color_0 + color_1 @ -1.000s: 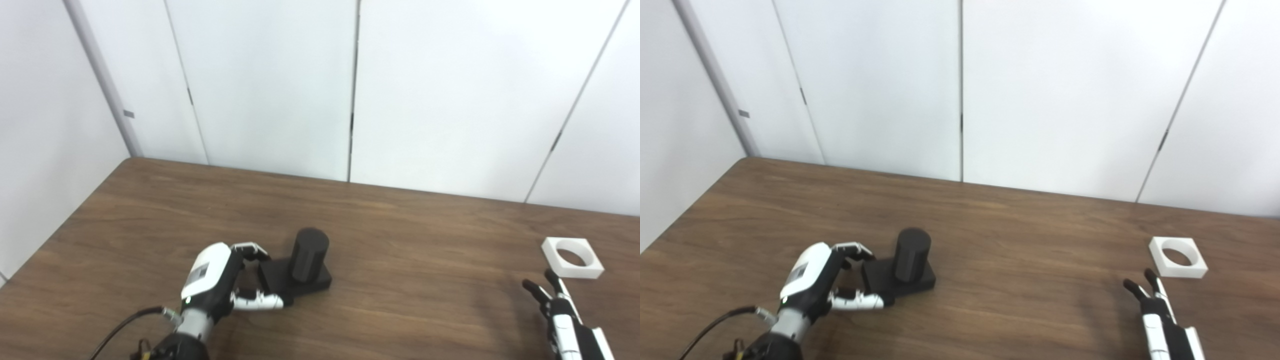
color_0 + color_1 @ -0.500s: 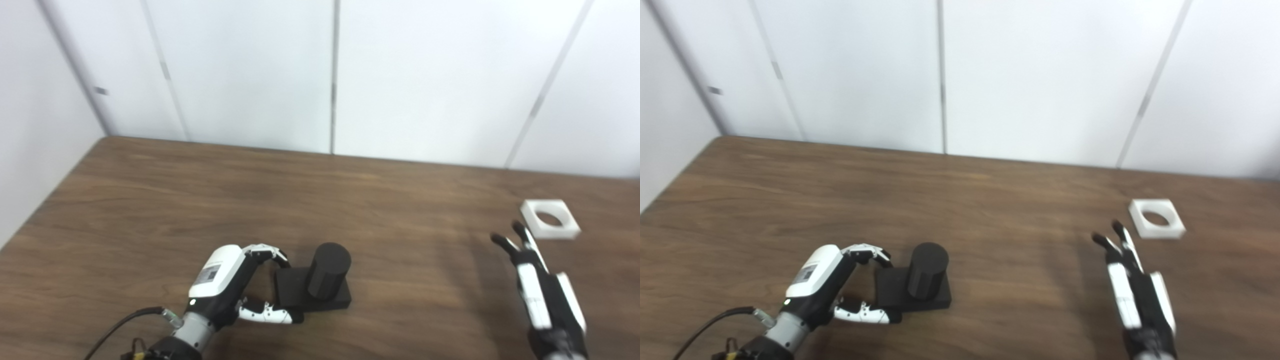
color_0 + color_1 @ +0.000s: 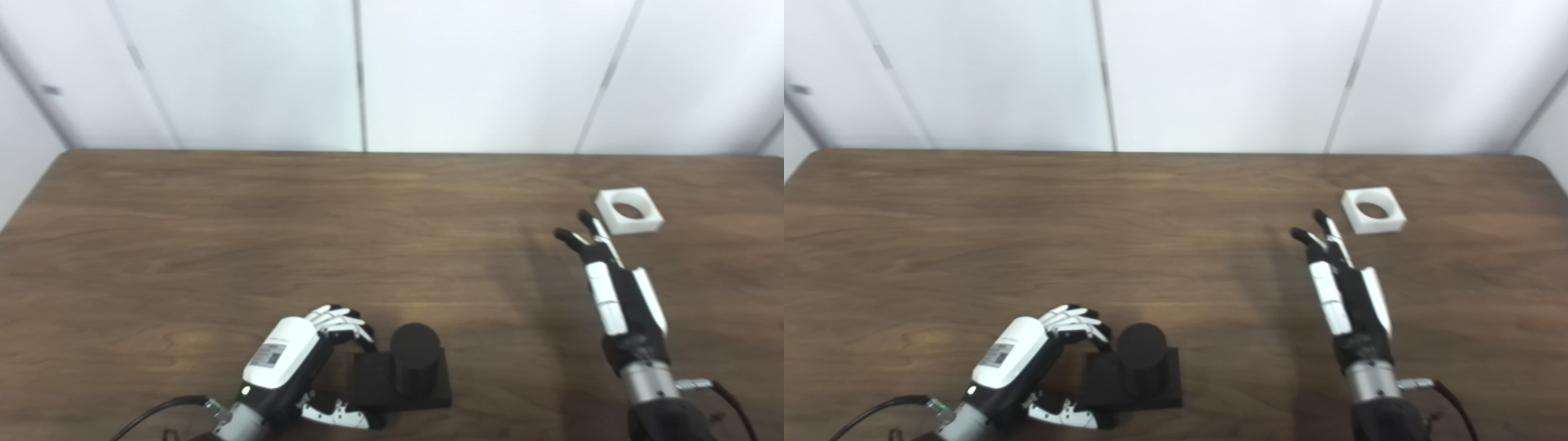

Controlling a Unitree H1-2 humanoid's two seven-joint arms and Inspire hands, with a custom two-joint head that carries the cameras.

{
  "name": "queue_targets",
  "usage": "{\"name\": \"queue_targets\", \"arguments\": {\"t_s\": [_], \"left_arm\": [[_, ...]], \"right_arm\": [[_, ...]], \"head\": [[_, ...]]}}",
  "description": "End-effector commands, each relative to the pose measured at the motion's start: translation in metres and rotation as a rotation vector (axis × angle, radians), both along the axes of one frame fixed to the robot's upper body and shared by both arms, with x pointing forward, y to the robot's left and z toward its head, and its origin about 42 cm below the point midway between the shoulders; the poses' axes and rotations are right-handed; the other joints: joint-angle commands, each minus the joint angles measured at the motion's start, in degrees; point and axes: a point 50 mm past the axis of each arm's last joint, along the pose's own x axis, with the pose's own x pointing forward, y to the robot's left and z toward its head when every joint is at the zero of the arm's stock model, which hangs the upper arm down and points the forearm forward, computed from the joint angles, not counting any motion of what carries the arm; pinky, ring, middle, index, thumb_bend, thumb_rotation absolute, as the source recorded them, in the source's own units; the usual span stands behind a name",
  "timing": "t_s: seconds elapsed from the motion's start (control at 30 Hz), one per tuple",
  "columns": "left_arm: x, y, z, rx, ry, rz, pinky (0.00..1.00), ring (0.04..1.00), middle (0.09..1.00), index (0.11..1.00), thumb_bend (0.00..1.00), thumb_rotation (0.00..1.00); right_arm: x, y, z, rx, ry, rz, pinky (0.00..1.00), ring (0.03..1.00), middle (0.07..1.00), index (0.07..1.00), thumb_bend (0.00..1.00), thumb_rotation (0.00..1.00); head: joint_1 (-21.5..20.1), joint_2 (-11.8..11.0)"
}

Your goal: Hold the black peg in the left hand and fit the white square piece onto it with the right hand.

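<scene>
Reaching comes first: right hand [image 3: 1344,282], fingers straight and holding nothing, points at the white square [image 3: 1373,211] just past its fingertips. Left hand [image 3: 294,361] curls around the black peg's [image 3: 415,361] base. Next, grab the square.

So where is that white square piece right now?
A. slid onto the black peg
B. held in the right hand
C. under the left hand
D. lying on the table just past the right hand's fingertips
D: the white square piece lies flat on the table, just beyond the outstretched right hand, untouched.
</scene>
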Motion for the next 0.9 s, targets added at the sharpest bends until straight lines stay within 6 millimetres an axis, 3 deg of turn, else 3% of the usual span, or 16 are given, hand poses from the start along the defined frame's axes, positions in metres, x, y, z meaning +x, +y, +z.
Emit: {"name": "queue_targets", "arguments": {"t_s": [0.0, 0.5, 0.53, 0.67, 0.77, 0.87], "left_arm": [[-0.014, -0.002, -0.023, 0.078, 0.108, -0.052, 0.86, 0.819, 0.737, 0.487, 0.52, 0.05], [-0.014, -0.006, -0.024, 0.121, 0.056, -0.044, 0.85, 0.807, 0.726, 0.487, 0.52, 0.04], [-0.013, -0.005, -0.024, 0.119, 0.053, -0.045, 0.85, 0.805, 0.724, 0.487, 0.52, 0.04], [-0.013, -0.003, -0.024, 0.111, 0.037, -0.044, 0.83, 0.791, 0.714, 0.486, 0.52, 0.04], [-0.014, -0.001, -0.024, 0.109, 0.037, -0.040, 0.82, 0.789, 0.712, 0.486, 0.52, 0.04], [-0.013, 0.001, -0.024, 0.108, 0.034, -0.038, 0.81, 0.782, 0.706, 0.486, 0.52, 0.04]], "right_arm": [[-0.033, 0.001, -0.010, 0.009, 0.052, -0.037, 1.00, 0.921, 0.857, 0.957, 0.52, 1.00], [-0.031, -0.004, -0.005, -0.014, 0.044, -0.041, 1.00, 0.936, 0.861, 0.952, 0.54, 0.99], [-0.030, -0.006, -0.001, -0.026, 0.039, -0.046, 1.00, 0.931, 0.862, 0.950, 0.54, 0.94], [-0.016, -0.024, 0.019, -0.179, 0.040, -0.036, 0.95, 0.916, 0.883, 0.930, 0.61, 0.55], [0.003, -0.045, 0.035, -0.301, 0.040, -0.012, 0.94, 0.924, 0.898, 0.927, 0.70, 0.38], [0.024, -0.063, 0.049, -0.394, 0.044, -0.001, 0.92, 0.929, 0.917, 0.915, 0.75, 0.27]], "head": [[-0.16, 0.47], [-2.50, 0.49], [-3.14, 0.34], [-4.70, -0.10], [-6.85, -0.36], [-8.06, -0.72]]}}
